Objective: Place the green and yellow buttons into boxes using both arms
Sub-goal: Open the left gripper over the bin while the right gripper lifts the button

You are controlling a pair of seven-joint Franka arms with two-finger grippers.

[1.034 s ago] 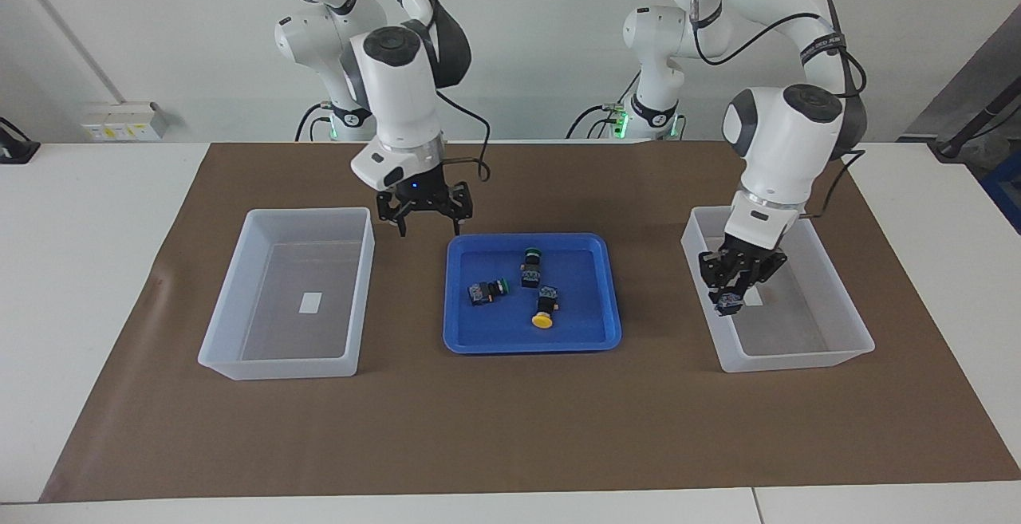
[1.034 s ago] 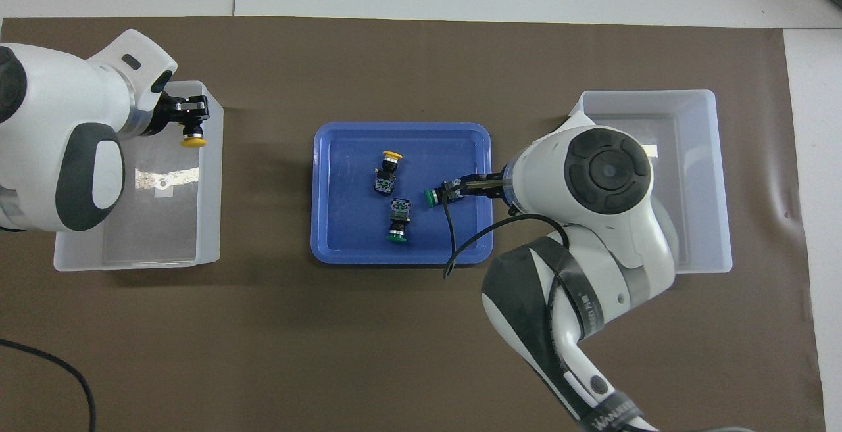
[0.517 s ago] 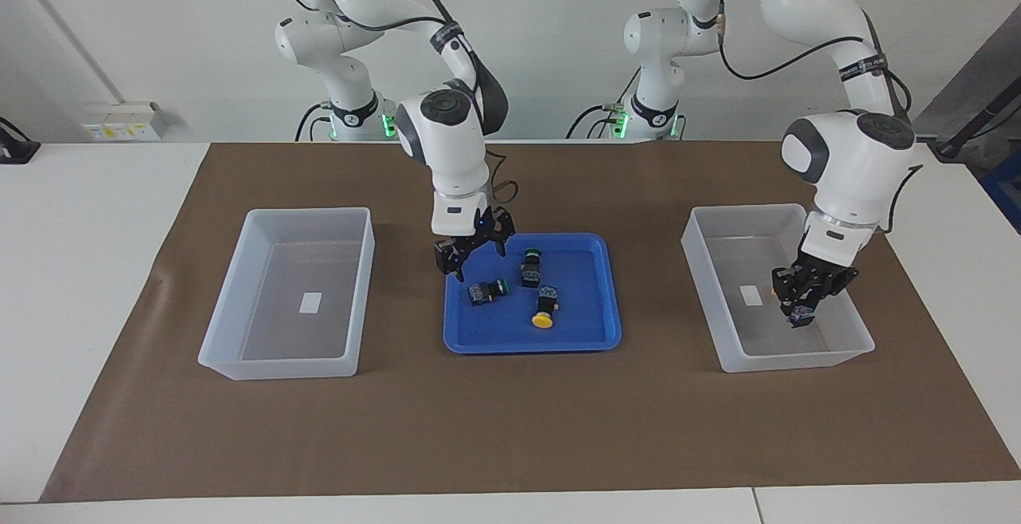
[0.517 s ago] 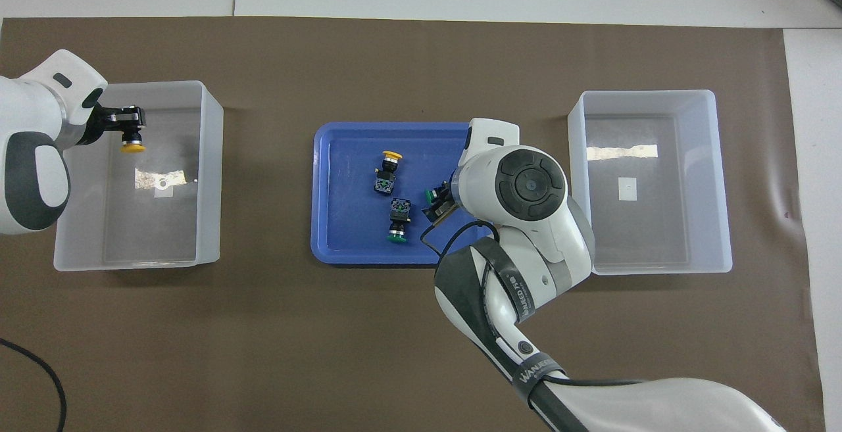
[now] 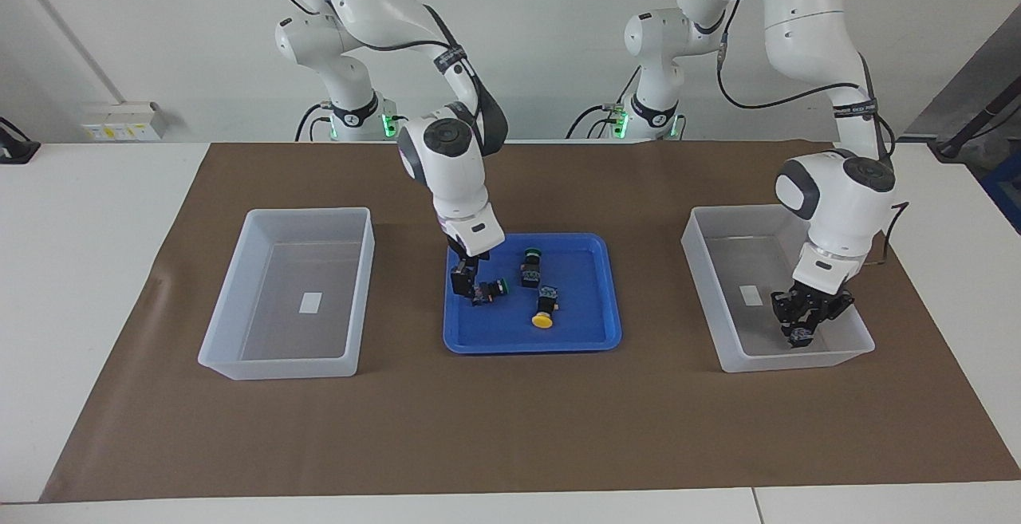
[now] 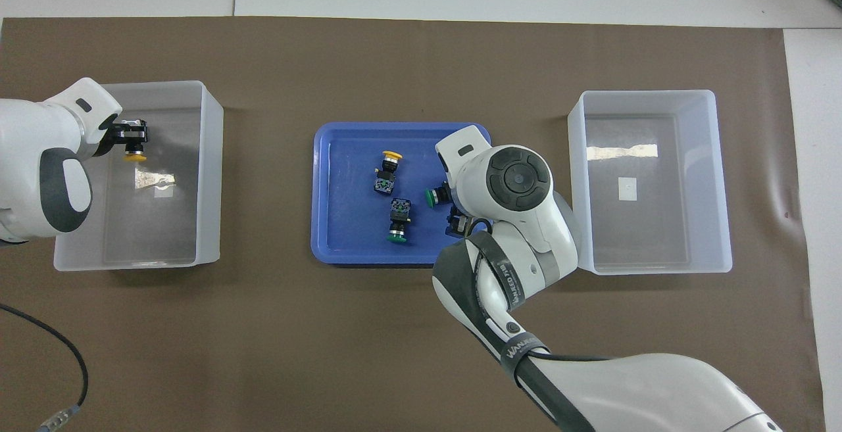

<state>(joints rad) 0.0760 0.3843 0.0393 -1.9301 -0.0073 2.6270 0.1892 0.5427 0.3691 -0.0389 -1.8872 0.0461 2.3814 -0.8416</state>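
Note:
My left gripper [image 5: 800,328] is shut on a yellow button [image 5: 800,338] and holds it low inside the clear box [image 5: 790,360] at the left arm's end of the table. It also shows in the overhead view [image 6: 133,137] with the yellow cap [image 6: 136,154]. My right gripper [image 5: 469,283] is open and down in the blue tray [image 5: 590,336], at the body end of a green button [image 5: 488,289], whose cap shows in the overhead view [image 6: 429,196]. Its wrist hides most of the fingers. A second green button [image 5: 530,266] and a yellow button [image 5: 544,307] also lie in the tray.
A second clear box [image 5: 279,364] stands at the right arm's end, with only a white label inside. Brown paper [image 5: 510,428] covers the table under the boxes and the tray.
My right gripper has come over the tray, turned and lowered to the green button. My left gripper has carried the yellow button across its box and sunk lower inside it.

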